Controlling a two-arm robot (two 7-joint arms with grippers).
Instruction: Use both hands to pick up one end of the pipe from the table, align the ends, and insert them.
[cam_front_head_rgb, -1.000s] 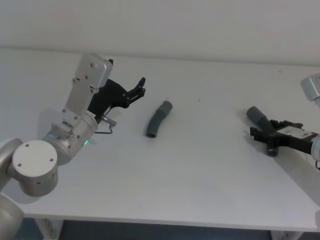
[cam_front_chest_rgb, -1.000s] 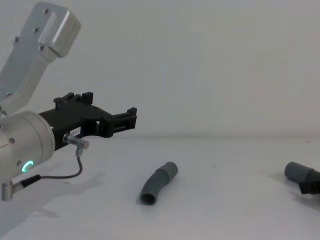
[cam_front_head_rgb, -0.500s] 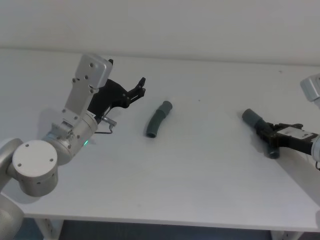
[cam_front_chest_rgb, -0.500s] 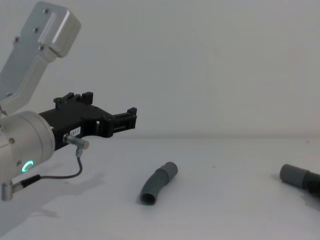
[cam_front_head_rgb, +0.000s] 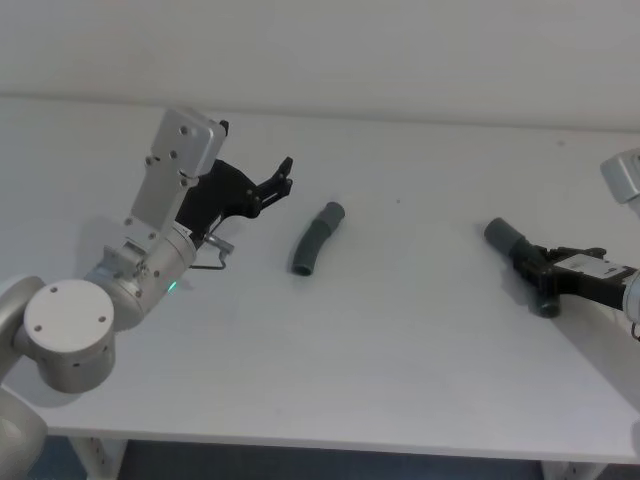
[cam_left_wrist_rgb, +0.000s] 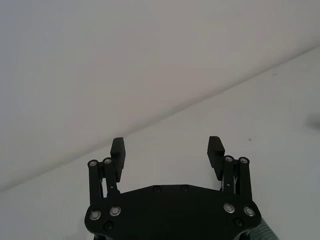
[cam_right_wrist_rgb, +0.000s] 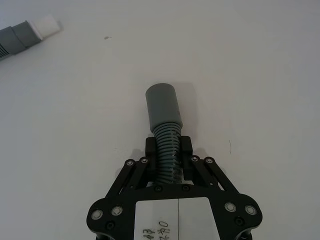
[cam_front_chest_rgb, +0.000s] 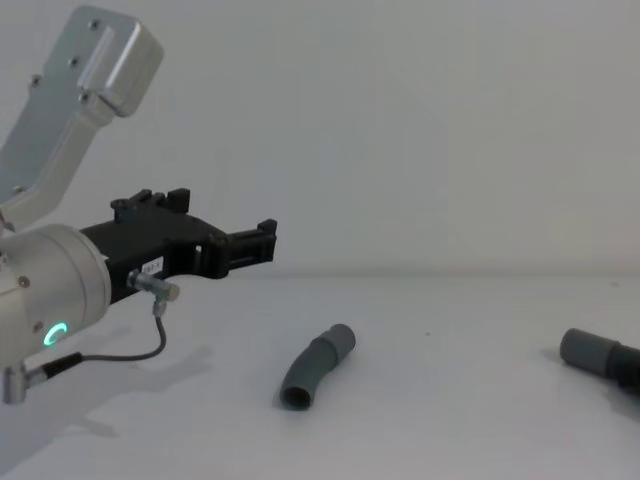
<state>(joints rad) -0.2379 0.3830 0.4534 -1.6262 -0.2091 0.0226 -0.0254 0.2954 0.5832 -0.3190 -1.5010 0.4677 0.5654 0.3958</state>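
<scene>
Right gripper (cam_right_wrist_rgb: 170, 146) clamps a grey pipe piece (cam_right_wrist_rgb: 161, 105) by its ribbed shaft; left gripper (cam_left_wrist_rgb: 166, 147) hovers wide open.

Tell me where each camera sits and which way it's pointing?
Head view: high, looking down at the table; shows left end effector, open, and right end effector, shut on the held pipe piece.
Left wrist view: behind its end effector, facing across the table.
Right wrist view: behind its end effector, along the held pipe piece.
Chest view: low, facing across the table; left end effector large.
Head and chest share the bent pipe piece.
</scene>
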